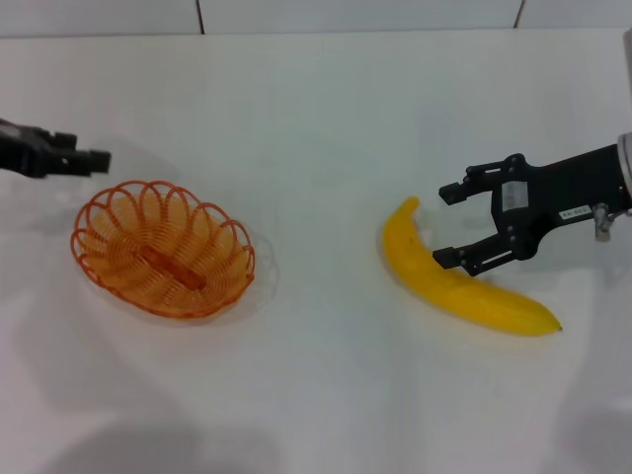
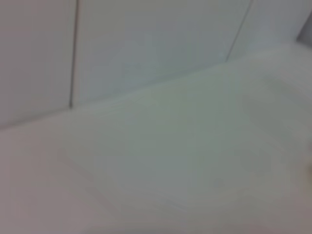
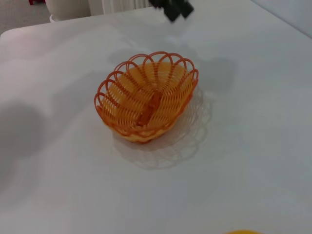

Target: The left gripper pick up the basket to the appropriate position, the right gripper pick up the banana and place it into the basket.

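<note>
the right gripper (image 1: pixel 454 223), a black two-fingered claw with a white label, is spread wide over the smooth yellow curved banana (image 1: pixel 456 281), holding nothing; i judge this pose does not yet bracket the fruit for a grasp. the left gripper (image 1: pixel 87 158), plain black, sits just beside the orange loop-rimmed basket (image 1: pixel 163 249); i cannot tell its finger state. the right wrist view shows the basket (image 3: pixel 146 97) empty; the left wrist view shows the white table (image 2: pixel 195 161) and the wall panels behind it.

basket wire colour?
Orange, looped along the rim of a woven body; the basket shows best in the right wrist view.
</note>
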